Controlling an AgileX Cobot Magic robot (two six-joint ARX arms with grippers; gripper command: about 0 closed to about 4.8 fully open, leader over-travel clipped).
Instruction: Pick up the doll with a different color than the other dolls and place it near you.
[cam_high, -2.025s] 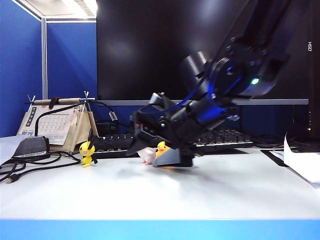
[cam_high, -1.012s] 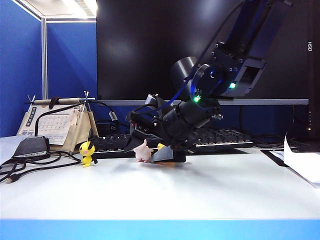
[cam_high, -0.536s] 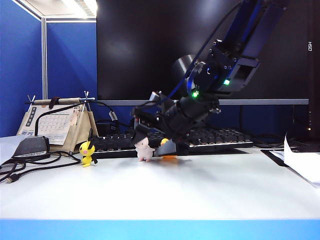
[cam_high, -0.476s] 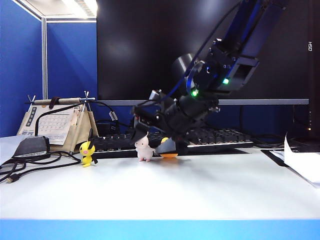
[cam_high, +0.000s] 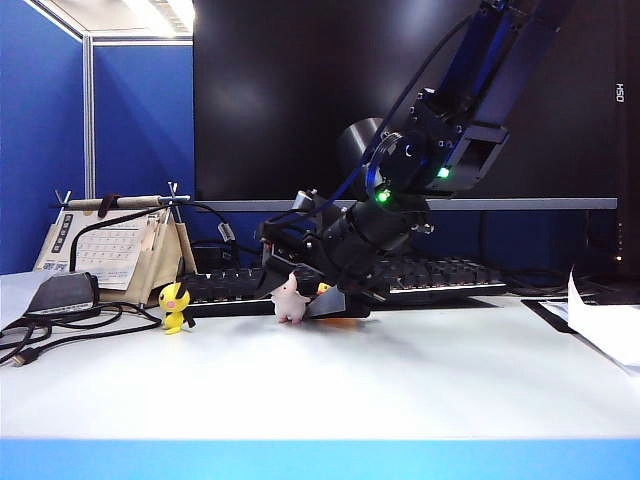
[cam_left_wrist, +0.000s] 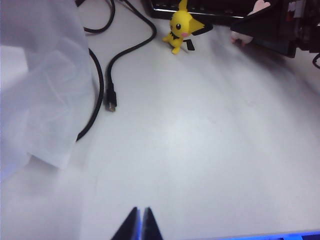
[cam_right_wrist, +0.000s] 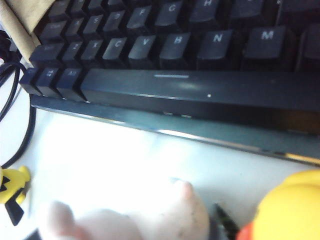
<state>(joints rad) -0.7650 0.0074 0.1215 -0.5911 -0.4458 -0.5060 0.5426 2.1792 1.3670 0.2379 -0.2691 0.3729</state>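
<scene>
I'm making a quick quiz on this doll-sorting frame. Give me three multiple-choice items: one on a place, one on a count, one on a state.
1. Where does the pink doll stand?
A. on the keyboard
B. on the table before the keyboard, by the right end effector
C. by the calendar

2. How many yellow dolls are there?
A. one
B. two
C. three

3. How is the left end effector?
A. shut, holding nothing
B. shut on a cable
C. wide open over the pink doll

Answers: 1 B, the exterior view shows it on the white table at the end effector's tip. 2 B, a pointy-eared doll and a duck. 3 A, the left wrist view shows its fingertips together above bare table.
</scene>
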